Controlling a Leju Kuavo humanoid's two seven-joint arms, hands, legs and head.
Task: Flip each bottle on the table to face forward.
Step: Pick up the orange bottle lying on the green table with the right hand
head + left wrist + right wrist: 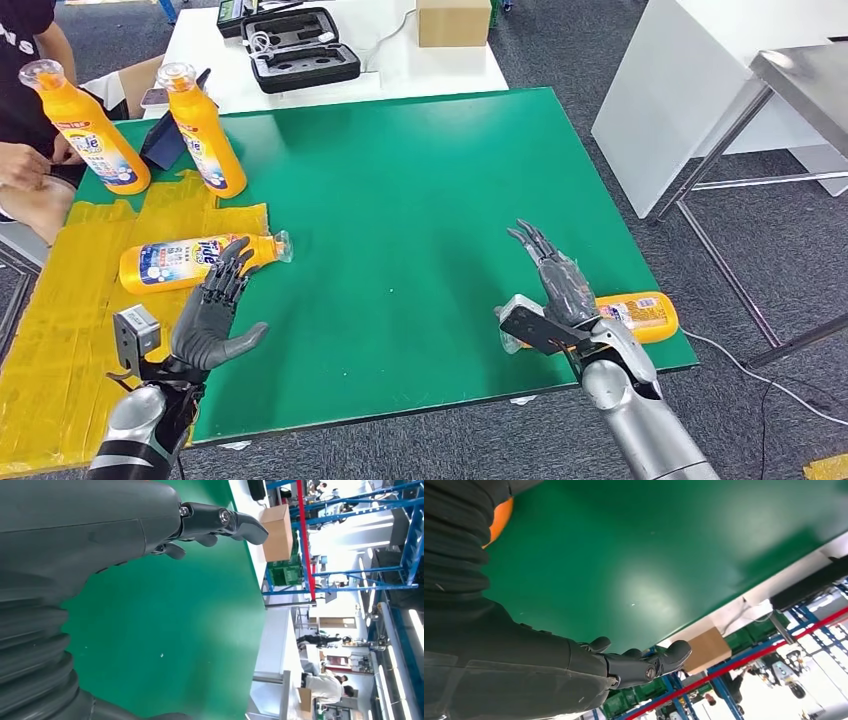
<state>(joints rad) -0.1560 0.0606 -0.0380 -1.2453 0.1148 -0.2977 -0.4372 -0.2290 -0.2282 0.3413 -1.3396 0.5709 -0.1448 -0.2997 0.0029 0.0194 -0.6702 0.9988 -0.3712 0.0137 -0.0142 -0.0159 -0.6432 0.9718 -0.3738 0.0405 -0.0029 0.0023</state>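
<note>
Lying bottle (200, 262) on the yellow tape (60, 300) at green mat's (420, 200) left edge; left hand (215, 310) spread, empty, fingertips over it. Step: reaching. Next: right hand closes around the other lying bottle. Right hand (560, 290) open, second lying bottle (645, 315) just behind.

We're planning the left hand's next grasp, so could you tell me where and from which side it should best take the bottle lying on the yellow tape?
Probably around the mid-body of the lying bottle, coming down from above. It lies on its side, cap toward the table's middle, label up. The open left hand hovers just on the robot's side of it, fingertips over its neck end, so its fingers could wrap the round body.
</note>
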